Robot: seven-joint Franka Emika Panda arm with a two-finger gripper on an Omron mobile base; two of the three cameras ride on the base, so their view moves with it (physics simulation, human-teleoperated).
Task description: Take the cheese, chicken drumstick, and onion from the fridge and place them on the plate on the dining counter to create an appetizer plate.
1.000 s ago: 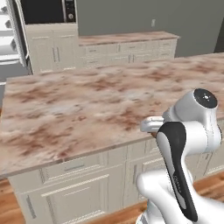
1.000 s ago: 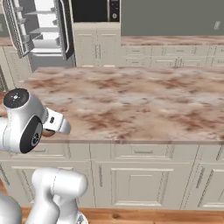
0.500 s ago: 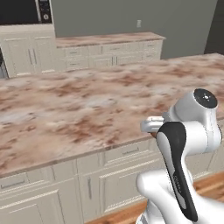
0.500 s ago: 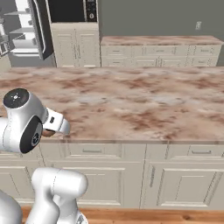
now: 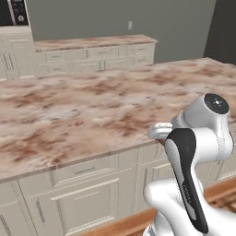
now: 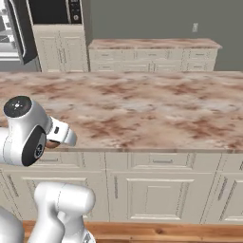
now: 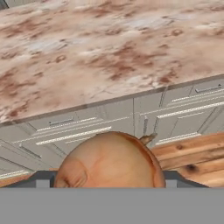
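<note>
Onion (image 7: 110,161) clamped in hand (image 7: 109,177), near edge of dining counter (image 7: 87,52), cream cabinets below

Your robot: a glossy white arm (image 5: 198,138) with dark joints.
Behind the gripper, you see rounded white shells, a black band down one link, and a round dark cap (image 6: 17,106) with a pale centre mark.

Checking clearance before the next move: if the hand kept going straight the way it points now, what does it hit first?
Probably the dining counter: the hand, carrying the onion, looks toward its front edge and the cream drawer fronts just below. Which comes first is unclear; depth is hard to judge.
</note>
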